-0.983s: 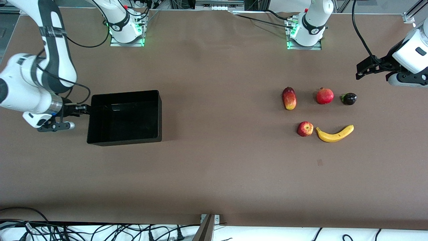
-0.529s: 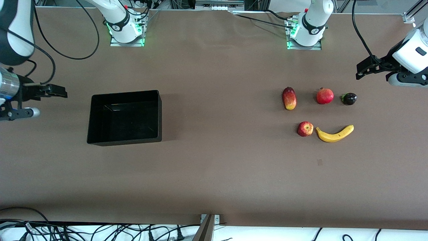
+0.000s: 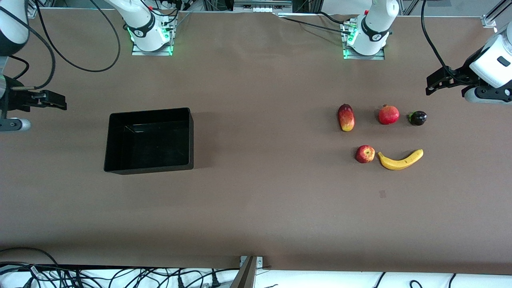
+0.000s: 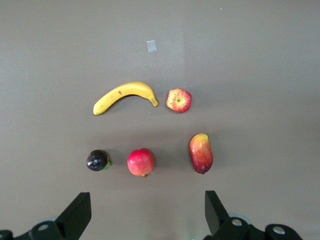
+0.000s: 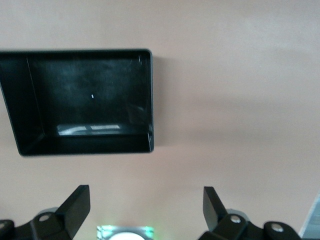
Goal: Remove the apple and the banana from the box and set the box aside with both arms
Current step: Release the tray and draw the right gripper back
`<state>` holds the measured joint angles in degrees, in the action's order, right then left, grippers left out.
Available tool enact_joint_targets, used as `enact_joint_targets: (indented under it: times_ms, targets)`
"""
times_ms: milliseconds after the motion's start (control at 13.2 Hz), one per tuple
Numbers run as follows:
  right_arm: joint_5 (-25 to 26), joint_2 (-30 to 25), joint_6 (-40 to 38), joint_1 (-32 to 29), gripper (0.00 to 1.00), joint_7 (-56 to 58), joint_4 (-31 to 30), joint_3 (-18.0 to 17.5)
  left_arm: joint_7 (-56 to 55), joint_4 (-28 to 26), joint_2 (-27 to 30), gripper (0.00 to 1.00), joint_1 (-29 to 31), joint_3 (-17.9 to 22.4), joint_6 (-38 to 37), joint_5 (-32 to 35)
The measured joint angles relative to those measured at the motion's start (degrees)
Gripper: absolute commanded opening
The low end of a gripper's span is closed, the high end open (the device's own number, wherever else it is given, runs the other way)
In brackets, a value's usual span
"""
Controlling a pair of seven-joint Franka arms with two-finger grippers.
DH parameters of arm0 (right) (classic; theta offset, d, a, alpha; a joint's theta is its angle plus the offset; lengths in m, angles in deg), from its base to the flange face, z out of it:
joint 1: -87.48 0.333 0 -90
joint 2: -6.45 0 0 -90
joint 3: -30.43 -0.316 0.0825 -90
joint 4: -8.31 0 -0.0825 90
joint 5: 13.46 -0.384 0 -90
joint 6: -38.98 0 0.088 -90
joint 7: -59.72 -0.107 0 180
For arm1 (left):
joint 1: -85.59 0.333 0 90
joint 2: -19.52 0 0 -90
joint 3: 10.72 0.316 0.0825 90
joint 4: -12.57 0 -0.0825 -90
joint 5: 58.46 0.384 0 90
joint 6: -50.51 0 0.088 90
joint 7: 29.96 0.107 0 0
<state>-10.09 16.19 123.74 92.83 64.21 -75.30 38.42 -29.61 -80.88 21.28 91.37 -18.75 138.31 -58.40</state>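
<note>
Now the banana (image 3: 401, 160) lies flat, its long side running along the table from one arm's end toward the other, curving like a smile. One apple (image 3: 365, 154) sits just beside its tip. One black box (image 3: 149, 140) rests toward the right arm's end. Three more fruits (image 3: 386, 115) make a row. The left gripper (image 3: 433, 83) and right gripper (image 3: 56, 101) both hang wide apart, holding nothing.
</note>
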Motion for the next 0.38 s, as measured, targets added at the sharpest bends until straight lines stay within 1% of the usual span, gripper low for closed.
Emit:
enact_joint_targets:
  times_ms: [76,151,227,378]
  targets:
    - [0.0,-2.7,4.5,-4.0,1.0,-2.2,-4.0,-4.0,0.0,0.0,0.0,1.0,0.0,0.0,0.0,0.0]
    - [0.0,-5.5,8.5,-6.3,1.0,-2.8,-8.3,-6.1,0.0,0.0,0.0,1.0,0.0,0.0,0.0,0.0]
    - [0.0,-7.7,10.4,-7.1,1.0,-2.8,-11.4,-6.9,0.0,0.0,0.0,1.0,0.0,0.0,0.0,0.0]
    - [0.0,-9.8,10.9,-7.2,1.0,-3.0,-13.3,-7.3,0.0,0.0,0.0,1.0,0.0,0.0,0.0,0.0]
